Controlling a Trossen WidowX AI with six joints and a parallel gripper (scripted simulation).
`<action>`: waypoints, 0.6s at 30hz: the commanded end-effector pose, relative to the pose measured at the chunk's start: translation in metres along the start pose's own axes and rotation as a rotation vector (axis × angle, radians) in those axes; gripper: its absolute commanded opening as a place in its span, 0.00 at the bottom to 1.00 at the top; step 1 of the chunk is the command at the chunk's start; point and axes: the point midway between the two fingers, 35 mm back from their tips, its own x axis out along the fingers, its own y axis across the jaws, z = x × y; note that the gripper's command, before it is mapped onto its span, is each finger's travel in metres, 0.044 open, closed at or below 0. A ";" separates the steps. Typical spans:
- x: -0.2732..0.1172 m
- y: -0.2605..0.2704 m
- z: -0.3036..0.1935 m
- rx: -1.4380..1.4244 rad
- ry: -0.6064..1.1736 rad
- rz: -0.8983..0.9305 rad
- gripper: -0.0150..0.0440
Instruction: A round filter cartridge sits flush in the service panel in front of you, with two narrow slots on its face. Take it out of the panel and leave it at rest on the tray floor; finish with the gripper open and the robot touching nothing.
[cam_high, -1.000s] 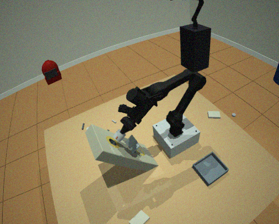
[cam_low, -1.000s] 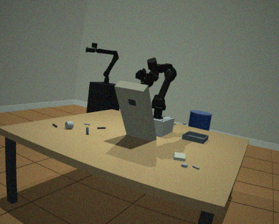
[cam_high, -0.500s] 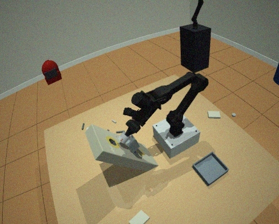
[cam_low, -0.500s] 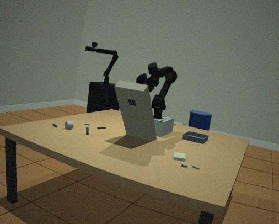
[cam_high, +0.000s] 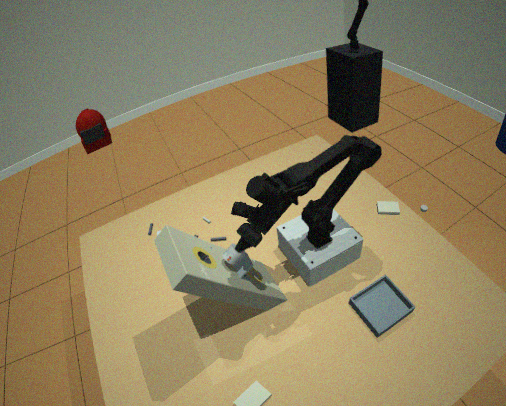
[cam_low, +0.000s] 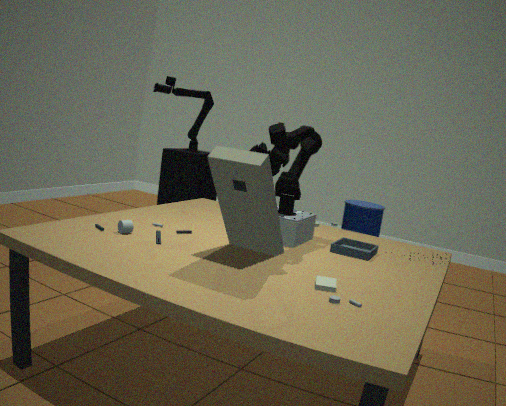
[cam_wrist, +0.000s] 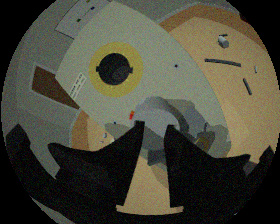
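Note:
The pale grey service panel (cam_high: 175, 250) (cam_low: 247, 215) (cam_wrist: 165, 50) leans on the table. Its round socket (cam_high: 204, 256) (cam_wrist: 114, 69), ringed in yellow, is empty and dark. The light grey cartridge (cam_high: 235, 259) (cam_wrist: 152, 115), with a small red mark beside it, is out of the socket, in front of the panel's face and lower down it. My gripper (cam_high: 242, 248) (cam_wrist: 154, 127) is shut on the cartridge at its outer face. The slots are hidden by the fingers. Whether the cartridge touches the panel is unclear. The blue-grey tray (cam_high: 382, 306) (cam_low: 354, 250) is empty.
The arm's grey base box (cam_high: 320, 257) (cam_low: 298, 230) stands between panel and tray. A white cylinder (cam_low: 125, 227) (cam_wrist: 223, 42) and small dark bars (cam_high: 218, 239) (cam_low: 184, 232) lie behind the panel. Pale blocks (cam_high: 388, 208) (cam_high: 252, 395) lie farther off on the table.

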 end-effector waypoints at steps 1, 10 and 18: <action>-0.001 0.003 0.002 0.000 -0.006 0.007 0.43; 0.000 -0.001 0.000 0.000 -0.013 0.013 0.43; -0.009 0.045 0.039 -0.001 -0.016 0.016 0.43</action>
